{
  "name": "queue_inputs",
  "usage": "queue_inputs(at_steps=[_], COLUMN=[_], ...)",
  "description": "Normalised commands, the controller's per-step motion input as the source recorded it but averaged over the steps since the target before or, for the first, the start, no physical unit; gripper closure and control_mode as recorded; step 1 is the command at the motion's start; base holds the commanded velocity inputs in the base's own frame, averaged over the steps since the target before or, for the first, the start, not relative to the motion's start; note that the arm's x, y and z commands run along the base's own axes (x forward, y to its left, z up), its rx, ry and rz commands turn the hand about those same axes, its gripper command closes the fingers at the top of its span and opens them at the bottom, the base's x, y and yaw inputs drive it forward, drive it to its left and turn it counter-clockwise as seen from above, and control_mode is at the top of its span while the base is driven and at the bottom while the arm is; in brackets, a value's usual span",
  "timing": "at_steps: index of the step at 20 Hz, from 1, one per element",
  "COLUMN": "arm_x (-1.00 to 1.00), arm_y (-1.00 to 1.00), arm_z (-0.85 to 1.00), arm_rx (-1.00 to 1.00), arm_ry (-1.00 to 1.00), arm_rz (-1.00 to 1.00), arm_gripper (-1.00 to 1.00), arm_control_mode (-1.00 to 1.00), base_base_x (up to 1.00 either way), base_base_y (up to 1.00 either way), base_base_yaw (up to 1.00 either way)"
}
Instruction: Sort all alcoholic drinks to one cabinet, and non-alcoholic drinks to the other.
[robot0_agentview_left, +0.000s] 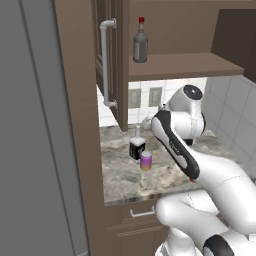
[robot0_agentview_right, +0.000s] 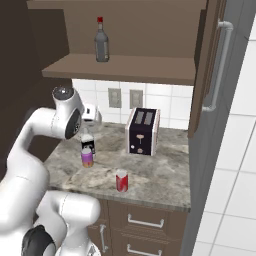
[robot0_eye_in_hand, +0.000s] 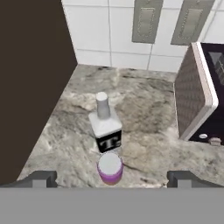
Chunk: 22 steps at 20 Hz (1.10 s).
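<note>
Above the speckled stone counter (robot0_eye_in_hand: 144, 127) the gripper (robot0_eye_in_hand: 111, 179) is held fully open and empty, probably lined up for the square black-labelled bottle (robot0_eye_in_hand: 105, 127) just behind the purple can (robot0_eye_in_hand: 109, 168), since the rounded dark grey red-capped bottle (robot0_agentview_left: 140, 42) is already shelved.

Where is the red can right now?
The red can stands on the counter near its front edge, in front of the toaster.
</note>
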Motion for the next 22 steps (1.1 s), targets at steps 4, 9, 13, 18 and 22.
queue_inputs(at_steps=[4, 9, 13, 18, 22], arm_x=[0.59, 0.62, 0.48, 0.33, 0.13], arm_y=[0.04, 0.21, 0.23, 0.09, 0.02], arm_z=[-0.75, -0.49, -0.41, -0.37, -0.33], arm_rx=[0.01, 0.0, 0.0, 0.0, 0.0], arm_ry=[0.09, 0.09, 0.06, 0.02, 0.0], arm_rz=[0.18, 0.09, 0.05, 0.03, 0.02], arm_gripper=[-1.0, -1.0, -1.0, -1.0, -1.0], arm_control_mode=[-1.0, -1.0, -1.0, -1.0, -1.0], base_base_x=[0.0, 0.0, 0.0, 0.0, 0.0], base_base_y=[0.0, 0.0, 0.0, 0.0, 0.0], base_base_yaw=[0.0, 0.0, 0.0, 0.0, 0.0])
